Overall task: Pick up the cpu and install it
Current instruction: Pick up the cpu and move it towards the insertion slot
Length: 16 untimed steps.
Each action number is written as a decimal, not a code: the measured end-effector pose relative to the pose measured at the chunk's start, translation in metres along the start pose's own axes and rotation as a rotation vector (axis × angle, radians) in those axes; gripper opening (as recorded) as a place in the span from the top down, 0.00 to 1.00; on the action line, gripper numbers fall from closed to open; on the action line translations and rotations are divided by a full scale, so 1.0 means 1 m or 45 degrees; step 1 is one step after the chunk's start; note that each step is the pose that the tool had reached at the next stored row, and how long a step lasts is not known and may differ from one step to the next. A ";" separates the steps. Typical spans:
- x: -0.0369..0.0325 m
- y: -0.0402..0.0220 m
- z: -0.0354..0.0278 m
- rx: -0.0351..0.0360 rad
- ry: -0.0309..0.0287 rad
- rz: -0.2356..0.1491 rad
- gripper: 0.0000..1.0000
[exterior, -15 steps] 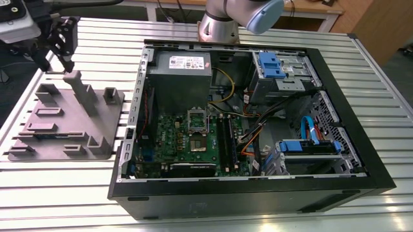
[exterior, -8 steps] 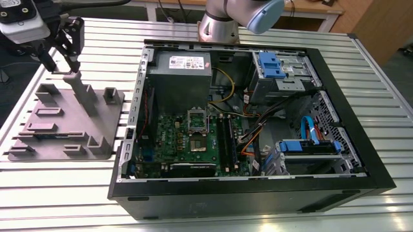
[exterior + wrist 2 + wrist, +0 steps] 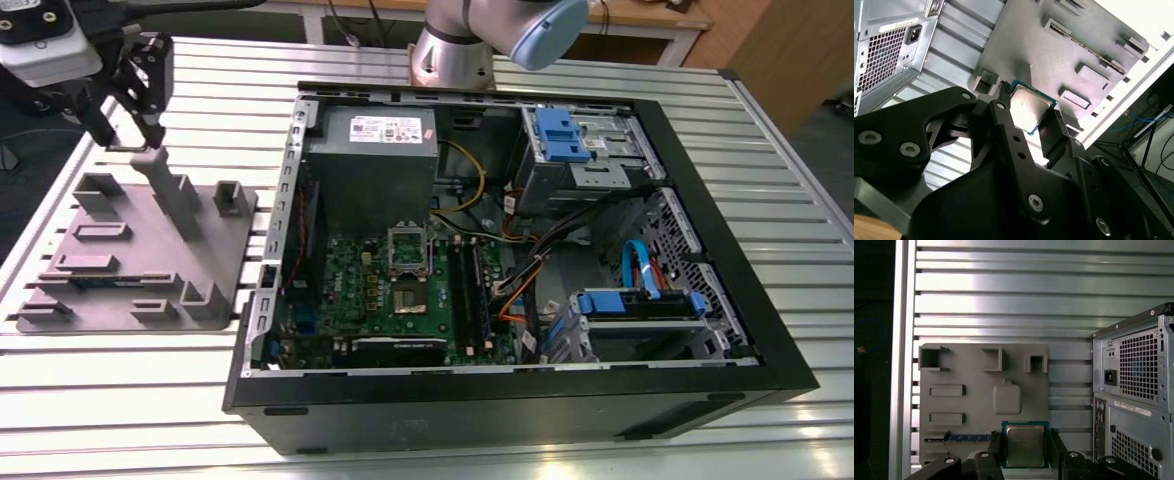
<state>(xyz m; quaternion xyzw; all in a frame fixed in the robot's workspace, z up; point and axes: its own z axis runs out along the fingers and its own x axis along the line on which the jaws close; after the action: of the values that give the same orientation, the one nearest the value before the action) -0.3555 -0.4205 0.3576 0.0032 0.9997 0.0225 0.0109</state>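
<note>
The cpu [image 3: 1025, 444] is a small square chip with a pale metal top and a green rim. It sits between the two black fingers of my gripper [image 3: 1025, 437], which is shut on its opposite edges. It looks lifted above the grey tray [image 3: 969, 405], near the tray's tall post. The second wrist view shows the cpu [image 3: 1028, 106] clamped the same way. In the exterior view my gripper [image 3: 128, 132] hangs over the far end of the grey tray [image 3: 134, 250], at that view's left. The open computer case [image 3: 521, 250] holds the green board [image 3: 400, 295] with its silvery socket frame [image 3: 408, 250].
The tray carries raised posts [image 3: 171, 195] and slots, and a memory stick [image 3: 956, 438] lies in one slot. Inside the case are a grey power supply box [image 3: 374, 160], blue drive brackets [image 3: 561, 135] and loose cables [image 3: 534, 260]. The arm's base [image 3: 454, 55] stands behind the case on the ribbed metal table [image 3: 134, 400].
</note>
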 end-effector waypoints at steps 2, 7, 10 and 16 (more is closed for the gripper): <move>-0.0001 0.0001 -0.0030 0.0000 0.0000 0.000 0.53; -0.0002 0.0002 -0.0061 -0.0003 -0.0003 0.000 0.53; -0.0003 0.0003 -0.0062 -0.0001 -0.0001 0.000 0.53; -0.0045 0.0003 -0.0061 -0.0001 0.0000 0.000 0.53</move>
<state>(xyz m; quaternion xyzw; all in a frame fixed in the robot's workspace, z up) -0.3511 -0.4205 0.3638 0.0032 0.9997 0.0225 0.0109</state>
